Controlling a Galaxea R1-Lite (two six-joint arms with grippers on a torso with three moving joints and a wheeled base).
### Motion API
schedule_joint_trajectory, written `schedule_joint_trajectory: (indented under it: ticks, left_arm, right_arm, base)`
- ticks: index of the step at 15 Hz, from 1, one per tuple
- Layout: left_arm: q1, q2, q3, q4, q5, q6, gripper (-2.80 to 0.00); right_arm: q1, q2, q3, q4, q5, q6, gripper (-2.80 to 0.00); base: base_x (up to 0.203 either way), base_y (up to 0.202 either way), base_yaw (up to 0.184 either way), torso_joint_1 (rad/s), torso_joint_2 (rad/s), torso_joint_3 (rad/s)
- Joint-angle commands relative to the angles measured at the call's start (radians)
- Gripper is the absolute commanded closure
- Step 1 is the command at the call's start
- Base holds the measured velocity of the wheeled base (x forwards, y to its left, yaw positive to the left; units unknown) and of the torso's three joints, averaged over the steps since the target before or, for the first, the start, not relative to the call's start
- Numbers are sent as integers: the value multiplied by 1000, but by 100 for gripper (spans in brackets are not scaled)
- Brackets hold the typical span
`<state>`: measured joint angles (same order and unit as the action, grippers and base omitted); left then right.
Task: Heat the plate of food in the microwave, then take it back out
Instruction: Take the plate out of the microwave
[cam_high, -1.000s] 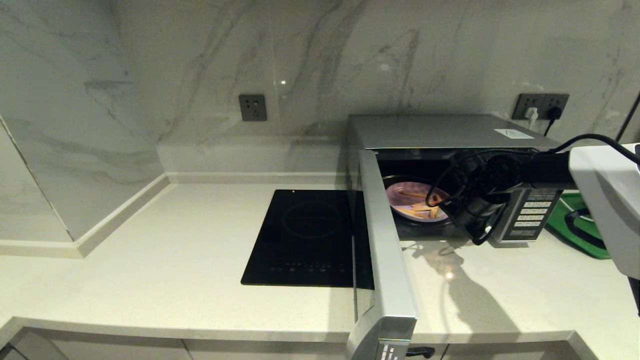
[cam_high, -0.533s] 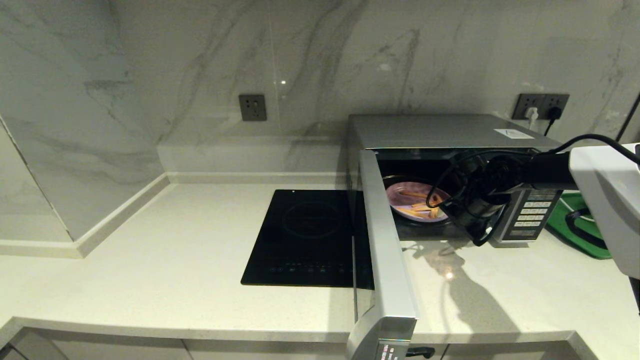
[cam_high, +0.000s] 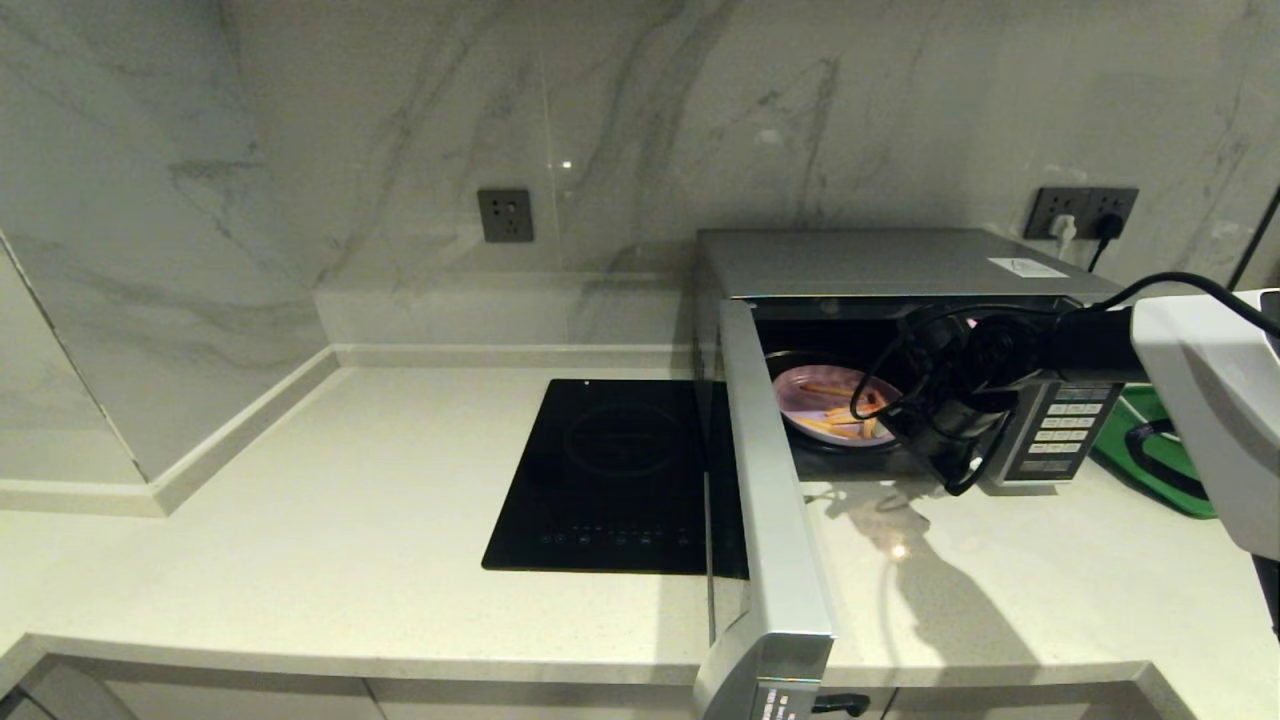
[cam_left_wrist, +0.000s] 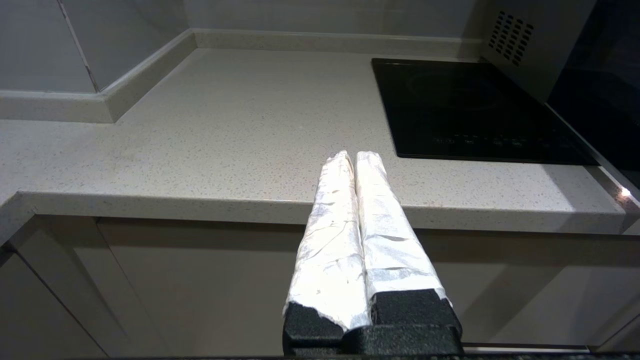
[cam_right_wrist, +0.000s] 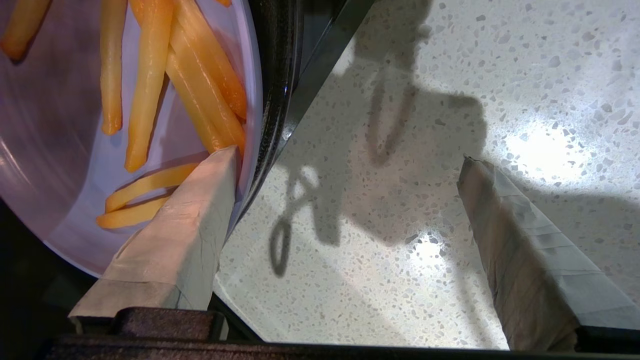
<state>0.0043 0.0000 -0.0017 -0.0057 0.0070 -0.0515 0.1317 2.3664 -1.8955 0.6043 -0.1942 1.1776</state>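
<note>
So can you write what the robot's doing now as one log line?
microwave: door open | plate of food: inside | right gripper: open, one finger over plate rim | left gripper: shut, parked by the counter edge

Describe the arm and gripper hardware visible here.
Right arm: glossy white shell link, black tubular forearm and wrist, looped black cables. Right gripper: two tapered jaws wrapped in pale creased tape, on a black base. Left gripper: the same pale wrapping on long tapered jaws, black mounts.

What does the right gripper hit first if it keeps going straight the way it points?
Likely the round pale lavender plate of orange sticks inside the silver microwave: one open finger of the right gripper sits over its rim, the other over the speckled countertop. Depth unclear.
</note>
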Motion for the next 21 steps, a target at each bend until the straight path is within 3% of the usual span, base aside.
schedule_joint_trajectory:
  ticks: [1, 7, 8, 21]
  left_arm:
    - [0, 0, 0, 0, 1, -1, 0]
    - [0, 0, 0, 0, 1, -1, 0]
    - [0, -1, 0, 0, 1, -1, 0]
    - [0, 0, 0, 0, 1, -1, 0]
  right_arm:
    - [-1, -1, 2, 3, -7, 7, -280]
    - [0, -4, 4, 3, -7, 8, -280]
    - [0, -4, 4, 3, -7, 8, 0]
    - [-1, -15, 1, 3, -7, 5, 0]
  base:
    - [0, 0, 0, 0, 0, 0]
    - [0, 0, 0, 0, 0, 0]
    - [0, 0, 0, 0, 0, 0]
    - [0, 0, 0, 0, 0, 0]
